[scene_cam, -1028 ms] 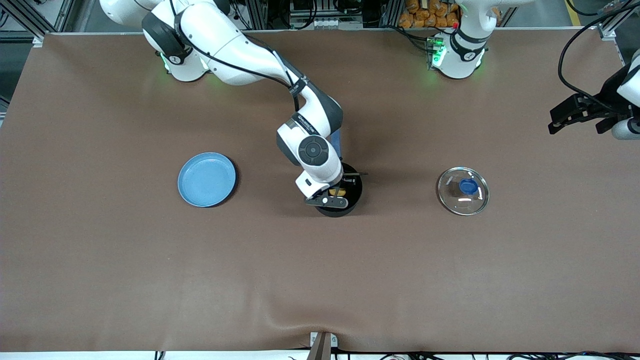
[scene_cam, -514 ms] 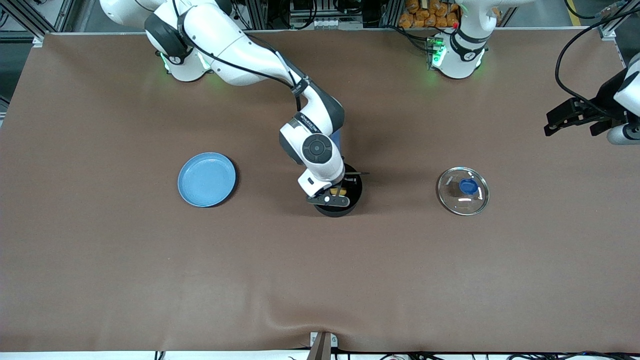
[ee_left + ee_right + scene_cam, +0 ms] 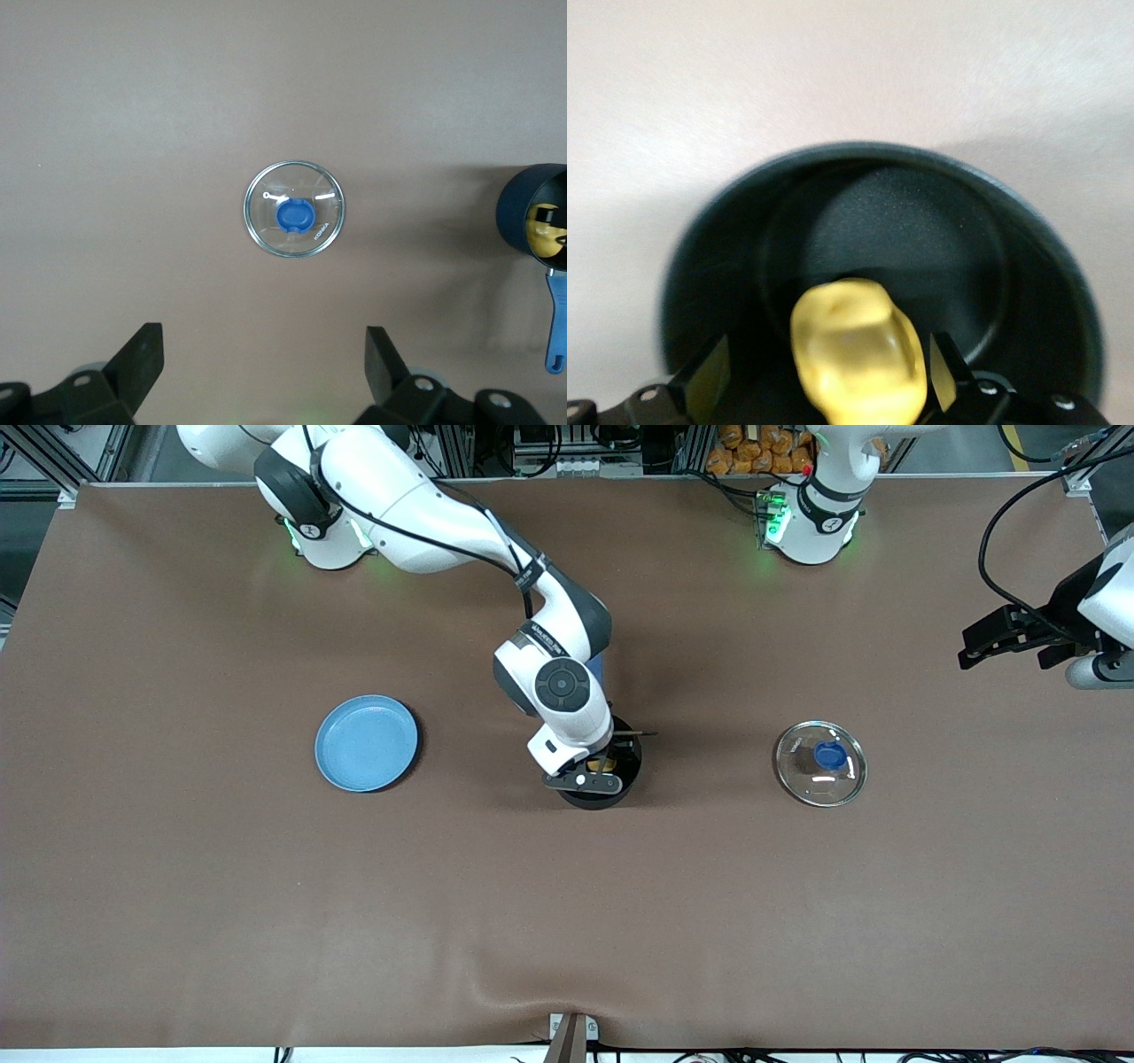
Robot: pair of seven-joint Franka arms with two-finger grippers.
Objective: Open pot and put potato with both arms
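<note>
Black pot (image 3: 602, 775) sits mid tabletop (image 3: 177, 912), lid off. All places below are given w/ respect to the pot.

Potato (image 3: 858, 350) is in the pot mouth, between the fingers of the right hand (image 3: 592, 769). Right wrist view: fingers spread, one each side of the potato; cannot tell if they touch it or if it rests on the pot floor. Right arm comes from its base and bends down over the pot, hiding most of the blue handle (image 3: 555, 323). The handle shows in the left wrist view, sticking straight out from the pot wall.

Glass lid (image 3: 820, 763) w/ blue knob lies flat on the tabletop, well apart from the pot, toward the left arm's end, about level w/ it from the front camera. Blue plate (image 3: 366, 743) lies well apart from the pot toward the right arm's end.

Left hand (image 3: 992, 638) hangs in the air over the left arm's end of the tabletop, well apart from the pot, past the lid. Fingers (image 3: 142, 363) spread wide, nothing between them. Left arm waits.
</note>
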